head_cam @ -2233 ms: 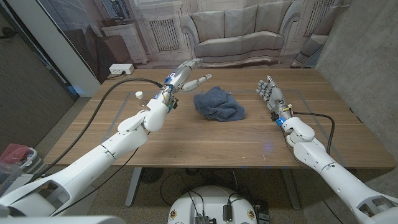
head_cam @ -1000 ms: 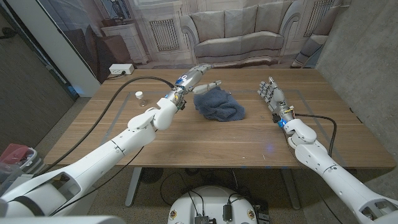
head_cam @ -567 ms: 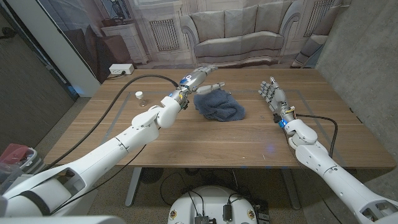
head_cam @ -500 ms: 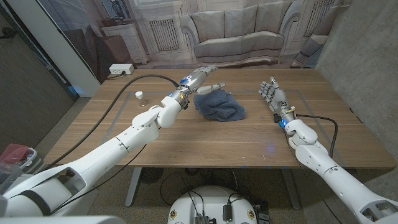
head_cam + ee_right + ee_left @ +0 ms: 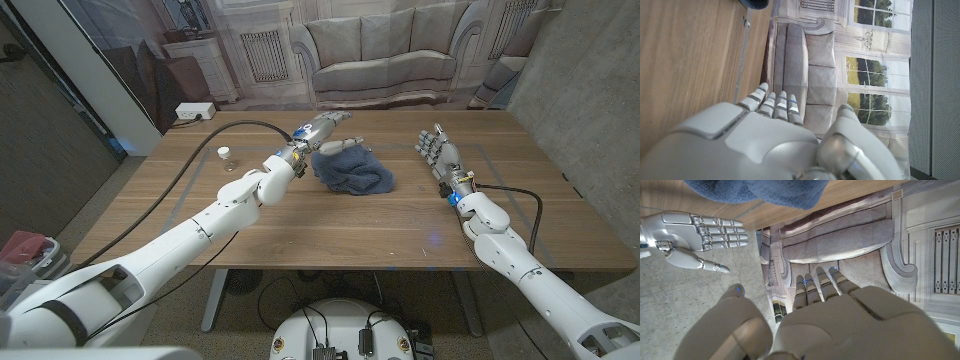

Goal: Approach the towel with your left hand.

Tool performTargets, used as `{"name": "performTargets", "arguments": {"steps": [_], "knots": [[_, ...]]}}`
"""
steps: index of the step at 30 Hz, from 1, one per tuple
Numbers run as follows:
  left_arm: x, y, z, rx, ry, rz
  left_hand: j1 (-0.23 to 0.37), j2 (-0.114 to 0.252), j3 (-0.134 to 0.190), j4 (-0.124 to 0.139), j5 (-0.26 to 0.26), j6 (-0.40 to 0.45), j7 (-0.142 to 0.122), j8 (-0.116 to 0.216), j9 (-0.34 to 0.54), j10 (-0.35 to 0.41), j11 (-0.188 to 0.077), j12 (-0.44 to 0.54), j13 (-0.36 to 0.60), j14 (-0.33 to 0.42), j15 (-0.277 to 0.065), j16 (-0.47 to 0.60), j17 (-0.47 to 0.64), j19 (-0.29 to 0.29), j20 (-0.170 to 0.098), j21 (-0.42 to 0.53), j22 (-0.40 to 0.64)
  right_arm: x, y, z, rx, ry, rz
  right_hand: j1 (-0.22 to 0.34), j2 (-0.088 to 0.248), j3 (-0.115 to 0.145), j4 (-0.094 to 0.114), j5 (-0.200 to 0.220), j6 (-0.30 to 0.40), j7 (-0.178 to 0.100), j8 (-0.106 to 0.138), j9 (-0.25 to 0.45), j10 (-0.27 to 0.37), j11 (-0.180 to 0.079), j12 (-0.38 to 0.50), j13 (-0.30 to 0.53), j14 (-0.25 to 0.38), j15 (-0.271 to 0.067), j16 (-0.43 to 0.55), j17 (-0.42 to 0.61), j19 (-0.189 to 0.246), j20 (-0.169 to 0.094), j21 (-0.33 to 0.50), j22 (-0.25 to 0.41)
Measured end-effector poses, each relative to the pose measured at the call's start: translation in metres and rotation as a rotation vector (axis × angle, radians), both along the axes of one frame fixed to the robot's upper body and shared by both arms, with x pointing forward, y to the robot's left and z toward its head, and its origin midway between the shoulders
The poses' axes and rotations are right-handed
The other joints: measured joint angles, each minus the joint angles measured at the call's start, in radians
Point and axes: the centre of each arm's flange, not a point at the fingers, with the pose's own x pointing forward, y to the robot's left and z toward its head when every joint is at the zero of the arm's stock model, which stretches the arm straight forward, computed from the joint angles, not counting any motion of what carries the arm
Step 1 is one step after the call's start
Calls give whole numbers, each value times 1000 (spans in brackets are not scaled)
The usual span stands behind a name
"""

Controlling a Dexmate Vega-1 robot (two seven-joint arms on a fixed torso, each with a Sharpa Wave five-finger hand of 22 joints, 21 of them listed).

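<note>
A crumpled blue towel (image 5: 350,169) lies on the wooden table (image 5: 300,235) a little behind its middle. My left hand (image 5: 325,131) hovers over the towel's far left edge, fingers apart and stretched toward the back, holding nothing. The left wrist view looks past that hand (image 5: 840,325) at the towel (image 5: 765,191) and at my right hand (image 5: 695,232). My right hand (image 5: 436,150) stands on its edge to the right of the towel, well apart from it, fingers straight and empty. Its palm (image 5: 765,145) fills the lower part of the right wrist view.
A small clear bottle with a white cap (image 5: 224,153) sits on the table at the far left. A black cable (image 5: 190,145) runs over the table's left part along my left arm. A taped line (image 5: 490,165) marks the table's right side.
My left hand has moved a little right and down over the towel's far left edge. The right hand has stayed put.
</note>
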Motion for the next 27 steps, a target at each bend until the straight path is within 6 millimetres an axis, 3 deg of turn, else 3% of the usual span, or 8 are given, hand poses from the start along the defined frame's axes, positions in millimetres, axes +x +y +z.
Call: {"name": "performTargets", "arguments": {"steps": [27], "knots": [[16,-4,-12,5,41,19,11,3,-4,-4,0,5,-5,0,0,1,-8,0,0,-7,0,0,0,0,0,0,2,-2,1,-5,7,1,0,0,0,-1,-1,0,5,-5,0,0,0,0,0,0,0,0,-7,0,0,0,0,0]]}}
